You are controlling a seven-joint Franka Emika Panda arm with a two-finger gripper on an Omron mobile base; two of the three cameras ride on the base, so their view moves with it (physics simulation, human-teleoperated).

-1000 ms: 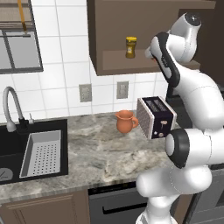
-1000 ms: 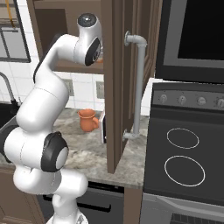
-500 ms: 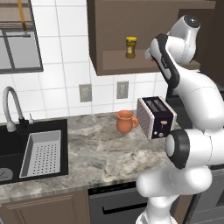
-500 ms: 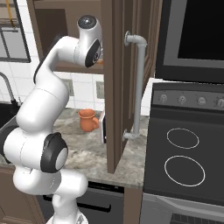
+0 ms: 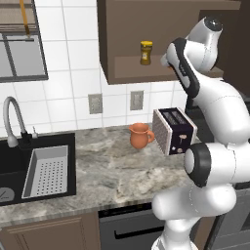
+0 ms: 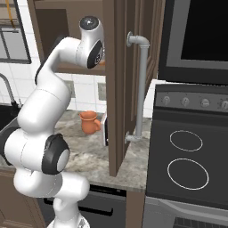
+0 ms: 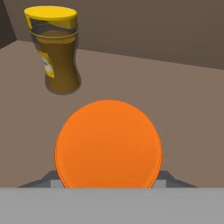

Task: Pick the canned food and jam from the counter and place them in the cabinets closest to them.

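In the hand view the jam (image 7: 108, 142) is a round orange jar, and my gripper (image 7: 109, 178) is shut on it, a grey fingertip (image 7: 49, 178) showing at either side. It is held over the light brown shelf inside the open cabinet (image 5: 128, 73), with my hand reaching in from the right. The shelf (image 7: 188, 118) spreads out behind the jar. Below lies the marbled counter (image 5: 112, 171). The canned food is out of view.
A taller amber jar with a yellow lid (image 7: 56, 50) stands on the same shelf, beyond and left of the jam. The cabinet door (image 6: 118, 89) hangs open beside my arm. A toaster (image 5: 174, 131) and a clay jug (image 5: 140, 135) stand on the counter, with a sink (image 5: 34, 168) at left.
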